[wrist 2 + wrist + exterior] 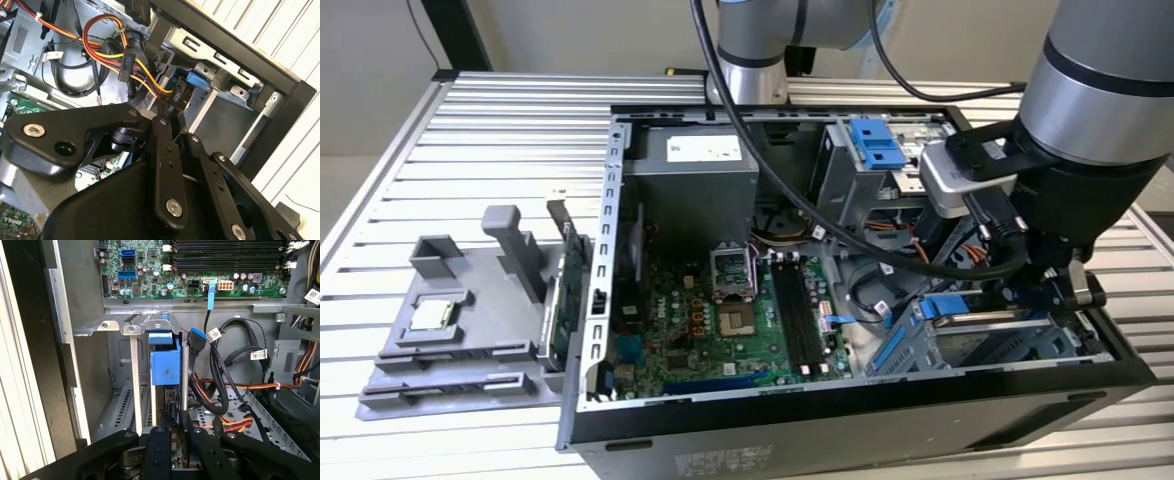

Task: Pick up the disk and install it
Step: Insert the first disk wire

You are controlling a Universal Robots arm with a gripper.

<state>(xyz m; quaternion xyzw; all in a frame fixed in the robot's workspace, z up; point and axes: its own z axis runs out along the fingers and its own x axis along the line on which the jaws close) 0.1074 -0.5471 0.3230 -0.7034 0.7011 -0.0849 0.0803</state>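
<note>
The disk (pixel 165 365) stands on edge in the metal drive cage (pixel 117 365) at the case's front corner. Its blue rail frame faces the first wrist view. My gripper (pixel 172 427) reaches down into that cage, its black fingers (pixel 156 440) close together on either side of the black power-cable connector at the disk's near edge, shut on it. In the second wrist view the gripper (pixel 175 127) points into the bay, where the disk's blue rail (pixel 194 80) shows. In the exterior view the gripper (pixel 1034 300) hangs over the cage at the case's right, with the disk's blue rail (pixel 938 306) beside it.
Bundles of orange, yellow and black cables (pixel 235 390) run right beside the cage. The motherboard (pixel 720 320) fills the case's middle, with a grey power-supply box (pixel 694 180) behind it. A grey fixture (pixel 467 320) holding a small silver chip (pixel 434 313) stands at the exterior view's left.
</note>
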